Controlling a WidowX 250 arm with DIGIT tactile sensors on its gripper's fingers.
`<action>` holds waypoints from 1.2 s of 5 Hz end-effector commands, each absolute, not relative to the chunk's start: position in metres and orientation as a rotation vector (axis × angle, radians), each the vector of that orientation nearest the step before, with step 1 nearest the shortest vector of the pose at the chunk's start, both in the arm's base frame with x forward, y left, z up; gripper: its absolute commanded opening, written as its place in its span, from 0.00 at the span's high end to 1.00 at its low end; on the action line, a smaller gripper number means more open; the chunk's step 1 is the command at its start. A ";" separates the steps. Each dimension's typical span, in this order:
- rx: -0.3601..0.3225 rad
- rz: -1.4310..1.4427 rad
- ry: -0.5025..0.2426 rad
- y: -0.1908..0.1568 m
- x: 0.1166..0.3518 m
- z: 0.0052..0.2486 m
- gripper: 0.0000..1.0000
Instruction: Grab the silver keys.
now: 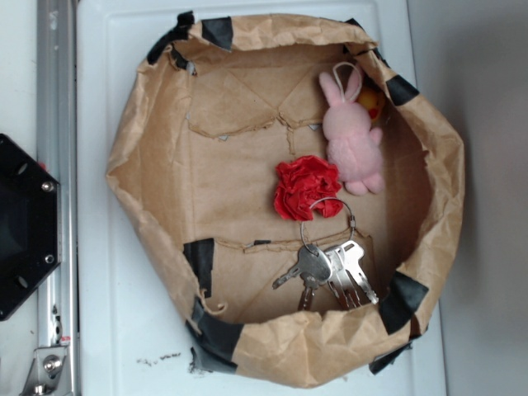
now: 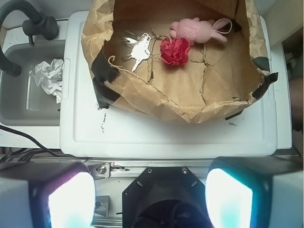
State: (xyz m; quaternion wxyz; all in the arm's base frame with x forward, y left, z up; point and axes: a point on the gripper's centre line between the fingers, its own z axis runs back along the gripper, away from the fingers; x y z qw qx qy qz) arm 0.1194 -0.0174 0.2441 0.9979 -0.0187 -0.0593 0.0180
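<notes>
Silver keys (image 2: 138,47): we see them far ahead of the end effector (image 2: 150,199) and slightly to its left, lying on the floor of the paper bag tray (image 2: 156,102), ringed to the red rosette (image 2: 174,51)
Risk: we judge the crumpled near wall could snag our fingers on the way in; a descent off to the right would likely close on the rosette or the pink bunny (image 2: 197,29) instead
Risk two: flat keys may slip from a shallow pinch
End effector: wide apart, holding nothing, touching nothing, well short of the tray
</notes>
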 end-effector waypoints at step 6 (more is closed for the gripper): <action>-0.175 0.769 -0.307 0.013 0.226 0.176 0.00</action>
